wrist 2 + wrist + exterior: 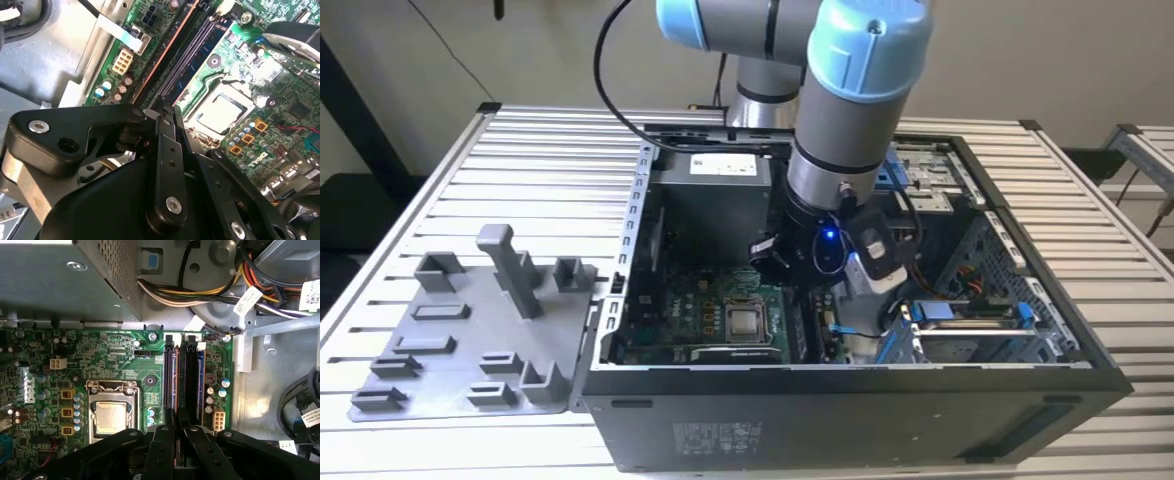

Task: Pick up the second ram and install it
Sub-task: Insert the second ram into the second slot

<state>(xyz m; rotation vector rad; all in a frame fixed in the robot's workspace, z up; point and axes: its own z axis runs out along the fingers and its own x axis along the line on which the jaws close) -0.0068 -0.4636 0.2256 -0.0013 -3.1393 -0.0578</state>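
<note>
The arm reaches down into the open computer case, which lies on its side on the slatted desk. The end effector sits low over the motherboard, right above the bank of memory slots that runs beside the processor socket.

In the first wrist view its two black fingers stand close together with only a narrow gap between them. A thin dark bar, seen edge-on, runs out from that gap along one of the slots: this is the second ram, and the fingers are clamped on its near end. It lies in line with the slot, and whether it is fully seated cannot be told. Next to it a slot shows an orange-brown strip along its length.

In the second wrist view the end effector shows from the side, its fingers pressed together at the tips just where the long slots begin. The socket lies just beside them.

In the exterior view the wrist and its cables hide the end effector, which is down inside the case near the board's middle. To the exterior view's left of the case, a grey tray with upright posts rests on the desk, touching the case's side. A bundle of coloured wires crosses above the board near the power supply box.
</note>
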